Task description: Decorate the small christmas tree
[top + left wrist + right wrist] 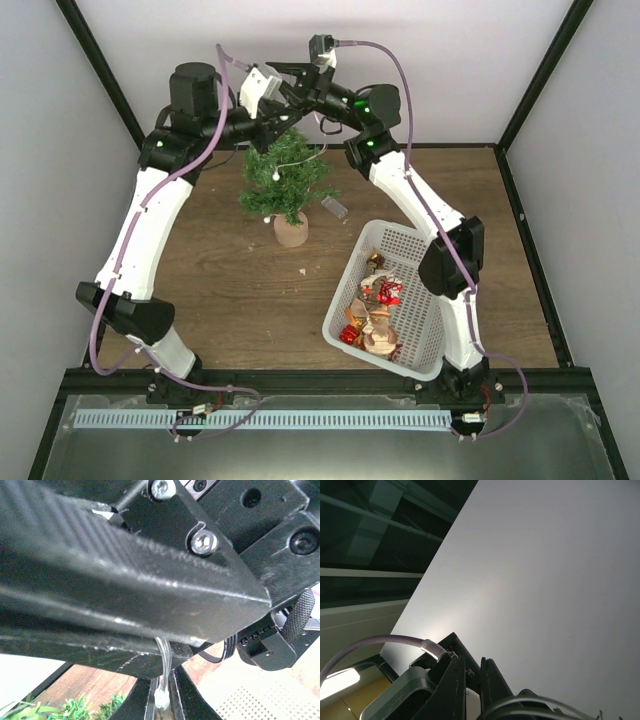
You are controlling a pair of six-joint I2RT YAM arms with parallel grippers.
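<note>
Top external view showed the tree [285, 182] upright on the table [220, 285], left of the basket [343, 288] and under both wrists. Left gripper [161, 707] was clamped on a thin clear wire [164, 662] above the branches. Right gripper [472, 685] was closed, aimed at the wall; I could not tell whether it held anything.

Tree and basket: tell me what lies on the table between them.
In the top view, a small pale box lies between the tree and the basket, beside the tree's base.
</note>
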